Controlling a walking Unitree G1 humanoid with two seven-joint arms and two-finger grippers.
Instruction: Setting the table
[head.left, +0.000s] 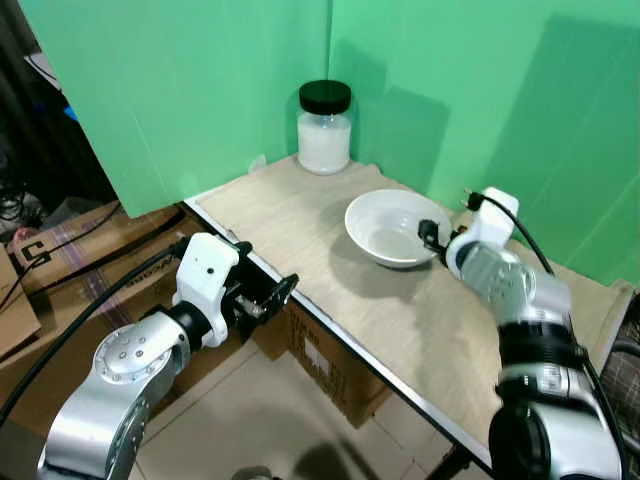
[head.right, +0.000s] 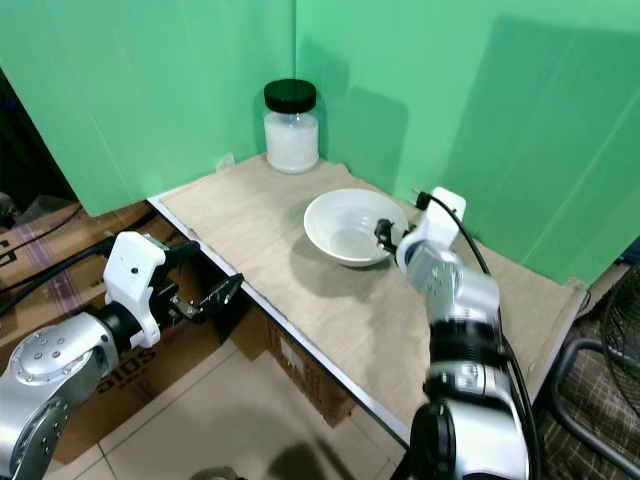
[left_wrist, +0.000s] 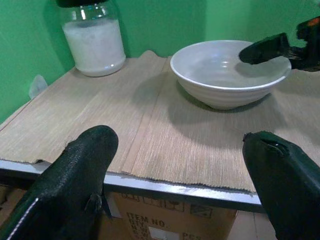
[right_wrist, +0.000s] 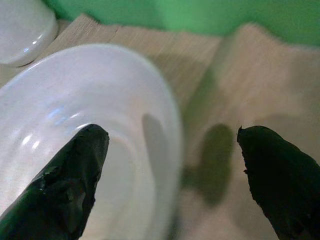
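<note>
Desk (head.left: 420, 330): pale wood-grain top with a dark front edge, set into a green-walled corner. White bowl (head.left: 393, 228) stands upright near the middle. White-filled jar (head.left: 324, 128) (black lid on) stands upright at the back corner, well apart from the bowl.

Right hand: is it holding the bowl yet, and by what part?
Nothing is held. The right hand is open, straddling the rim of the white bowl, one finger over the inside, one outside. The left hand is open off the table edge.
</note>
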